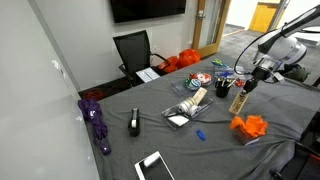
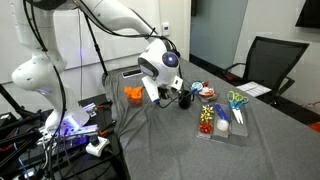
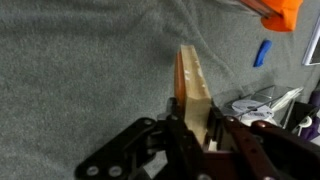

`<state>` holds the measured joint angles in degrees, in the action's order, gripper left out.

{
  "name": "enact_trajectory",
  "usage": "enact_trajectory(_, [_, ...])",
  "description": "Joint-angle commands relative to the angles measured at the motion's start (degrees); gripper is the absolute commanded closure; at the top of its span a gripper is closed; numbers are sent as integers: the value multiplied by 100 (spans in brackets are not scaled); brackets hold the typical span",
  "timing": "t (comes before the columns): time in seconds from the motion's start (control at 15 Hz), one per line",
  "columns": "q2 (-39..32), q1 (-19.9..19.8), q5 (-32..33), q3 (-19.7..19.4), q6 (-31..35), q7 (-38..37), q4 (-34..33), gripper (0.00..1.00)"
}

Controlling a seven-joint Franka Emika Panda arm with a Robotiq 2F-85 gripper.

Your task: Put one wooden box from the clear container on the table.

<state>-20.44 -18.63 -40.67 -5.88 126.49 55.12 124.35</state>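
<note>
the grey-clothed table point(image 1: 150, 98) takes up most of the scene, and the franka arm point(image 2: 120, 18) reaches over its far end. the clear container point(image 1: 185, 110) sits mid-table with another wooden piece leaning in it. near it, toward the table's edge, lies a crumpled orange object point(image 1: 250, 126). the gripper point(image 3: 193, 135) is clamped on one wooden box point(image 3: 193, 85), a slim pale block pinched between the two fingers point(image 3: 175, 130). it is already out of the container and is held roughly end-down over bare cloth point(image 3: 80, 60). i cannot tell whether its lower end touches the cloth. a small blue item point(image 3: 262, 52) lies just beyond it.

risks, as i judge them: the block is tall and narrow, so if the jaws part while it stands on end or hangs above the cloth, it could topple. it might then knock into the orange object or roll to the blue item. the cloth is wrinkled, which makes a poor footing. the grip looks to be near one end, so the block might pivot in the jaws.

room: open cloth lies to one side of the block in the wrist view, while the container and clutter crowd the other. in an exterior view the table edge point(image 1: 290, 140) is near, so laying the block down toward the open cloth seems safest.
</note>
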Motion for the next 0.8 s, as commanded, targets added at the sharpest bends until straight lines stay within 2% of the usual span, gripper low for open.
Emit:
enact_trajectory(0.0, [-87, -60, -320, 38, 373, 329, 120, 93])
enact_trajectory(0.47, [-278, -54, -410, 56, 723, 509, 132, 93])
enact_trajectory(0.53, [-282, -50, -407, 56, 735, 517, 135, 81])
enact_trajectory(0.73, [-279, -45, -396, 56, 742, 527, 144, 79])
